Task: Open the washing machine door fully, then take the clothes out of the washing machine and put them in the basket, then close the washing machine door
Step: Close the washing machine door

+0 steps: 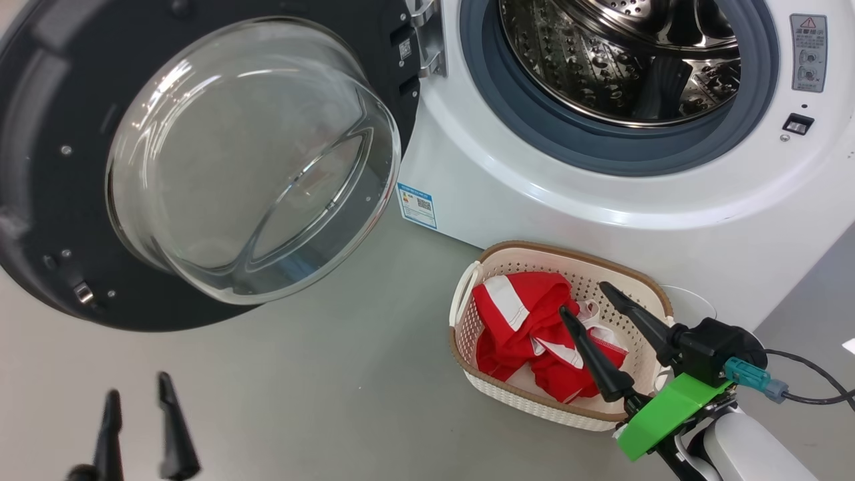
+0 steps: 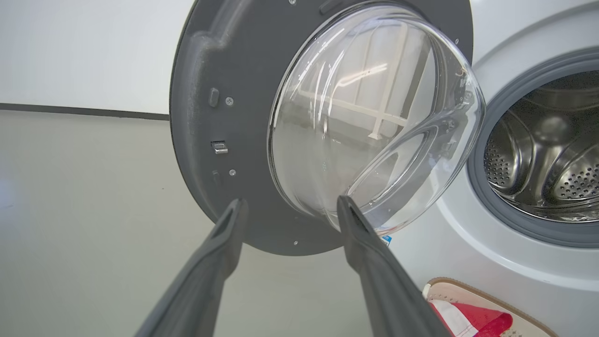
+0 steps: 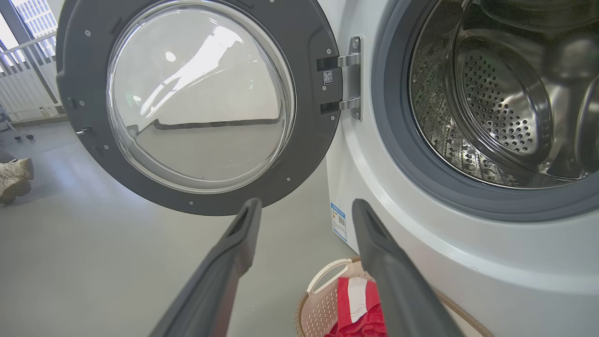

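Grey matt floor (image 1: 320, 387), white wall (image 2: 70, 47) behind. The washing machine (image 1: 601, 200) stands with the washing machine door (image 1: 40, 167) swung wide. The basket (image 1: 534, 248) sits on the floor just beside its front, with the clothes (image 1: 528, 321) inside. The left gripper (image 1: 137, 387) and right gripper (image 1: 584, 297) are both spread wide and hold nothing, the right one over the basket.

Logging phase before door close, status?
Both open, empty: left gripper short of the door, right gripper over the basket. Red clothes in basket; drum shows bare steel. Door wide open; basket looks below its swing.
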Tool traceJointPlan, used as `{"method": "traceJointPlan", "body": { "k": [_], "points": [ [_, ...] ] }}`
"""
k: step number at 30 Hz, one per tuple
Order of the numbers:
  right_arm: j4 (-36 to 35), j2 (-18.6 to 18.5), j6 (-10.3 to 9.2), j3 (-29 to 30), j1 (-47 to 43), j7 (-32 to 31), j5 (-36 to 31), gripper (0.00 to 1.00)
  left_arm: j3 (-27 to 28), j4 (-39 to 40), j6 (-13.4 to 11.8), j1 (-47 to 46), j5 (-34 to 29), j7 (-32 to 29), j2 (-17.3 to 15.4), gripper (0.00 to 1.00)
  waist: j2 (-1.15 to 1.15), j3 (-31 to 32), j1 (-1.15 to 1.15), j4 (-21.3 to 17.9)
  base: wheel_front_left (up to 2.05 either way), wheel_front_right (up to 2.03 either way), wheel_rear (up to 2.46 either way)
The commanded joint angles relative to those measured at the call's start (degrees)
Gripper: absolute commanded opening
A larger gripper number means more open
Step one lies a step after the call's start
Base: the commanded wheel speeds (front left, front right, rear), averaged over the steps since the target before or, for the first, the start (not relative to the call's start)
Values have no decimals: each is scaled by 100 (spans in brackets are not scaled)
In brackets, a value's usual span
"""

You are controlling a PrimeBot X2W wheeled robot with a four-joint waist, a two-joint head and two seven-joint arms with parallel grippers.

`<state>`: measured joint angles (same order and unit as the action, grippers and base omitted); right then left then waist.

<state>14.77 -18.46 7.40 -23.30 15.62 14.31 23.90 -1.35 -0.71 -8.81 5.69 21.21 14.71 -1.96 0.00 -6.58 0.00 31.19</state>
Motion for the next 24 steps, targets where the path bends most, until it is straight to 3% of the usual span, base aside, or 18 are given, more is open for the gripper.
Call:
{"method": "traceJointPlan", "body": {
  "k": [1, 2, 10, 11, 14, 15, 18, 19, 24],
  "points": [
    [-127, -2, 9, -94, 109, 69, 45, 100, 272, 333, 56, -104, 90, 29, -92, 30, 0, 8, 0, 1, 0, 0, 0],
    [-130, 2, 9, -84, 106, 69, 48, 100, 321, 448, 105, -132, 123, 29, -92, 0, 0, 12, 0, 1, 0, 0, 0],
    [-149, 8, 9, 22, 16, 69, 40, 100, 1313, 1291, 807, -950, -261, 29, -210, 0, 0, -7, 0, -3, 0, 0, 0],
    [-149, 8, 9, 22, 16, 69, 40, 100, 1313, 1291, 807, -950, -261, 29, -210, 0, 0, -7, 0, -3, 0, 0, 0],
    [-154, 25, 9, 77, -15, 69, 32, 100, 1685, 1325, 1084, -1542, -373, 29, -498, 0, 0, -3, 0, -15, 0, 0, 0],
    [-163, 53, 9, 132, -62, 69, 24, 100, 1886, 1242, 1231, -1983, -463, 29, -764, 0, 0, 5, 0, -27, 0, 0, 0],
    [-178, 66, 9, 171, -112, 69, 6, 100, 2041, 1009, 1357, -2418, -439, 29, -1006, 0, 0, -7, 0, -36, 0, 0, 0],
    [-191, 67, 9, 219, -150, 69, -9, 100, 2160, 709, 1456, -2848, -322, 29, -1206, 0, 0, -31, 0, -42, 0, 0, 0],
    [-234, 60, 9, 308, -192, 69, -49, 100, 2480, -318, 1595, -3835, 582, 29, -1569, 0, 0, -105, 0, -90, 0, 0, 0]
  ]
}}
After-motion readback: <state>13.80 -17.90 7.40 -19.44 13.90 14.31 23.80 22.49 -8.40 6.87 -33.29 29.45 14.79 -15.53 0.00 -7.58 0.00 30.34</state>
